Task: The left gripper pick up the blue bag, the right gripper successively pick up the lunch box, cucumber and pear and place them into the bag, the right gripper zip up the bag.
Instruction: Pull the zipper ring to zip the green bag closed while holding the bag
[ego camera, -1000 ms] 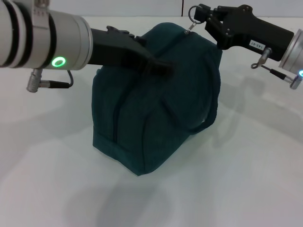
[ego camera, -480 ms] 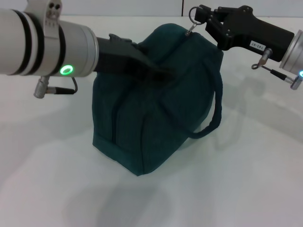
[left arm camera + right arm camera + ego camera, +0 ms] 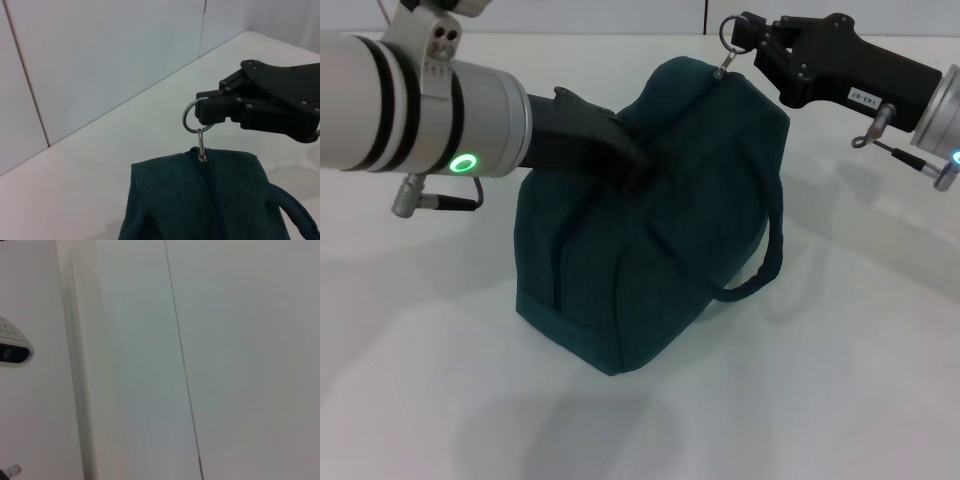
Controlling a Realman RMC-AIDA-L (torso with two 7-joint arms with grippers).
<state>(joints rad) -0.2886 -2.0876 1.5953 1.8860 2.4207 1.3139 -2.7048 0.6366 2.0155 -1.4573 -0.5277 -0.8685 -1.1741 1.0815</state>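
The blue bag (image 3: 650, 250) stands on the white table with its top zipper closed along its length (image 3: 200, 200). My right gripper (image 3: 745, 32) is at the bag's far top end, shut on the metal ring of the zipper pull (image 3: 201, 147). My left gripper (image 3: 630, 160) rests against the top of the bag on its left side, closing and holding nothing. One loop handle (image 3: 760, 270) hangs loose down the bag's right side. Lunch box, cucumber and pear are out of view.
White table (image 3: 840, 400) surrounds the bag, and a white wall runs behind it (image 3: 100, 60). The right wrist view shows mostly white surfaces.
The left gripper moved a little lower and began to close. The handle stayed hanging down the bag's right side. The right gripper kept its hold on the ring.
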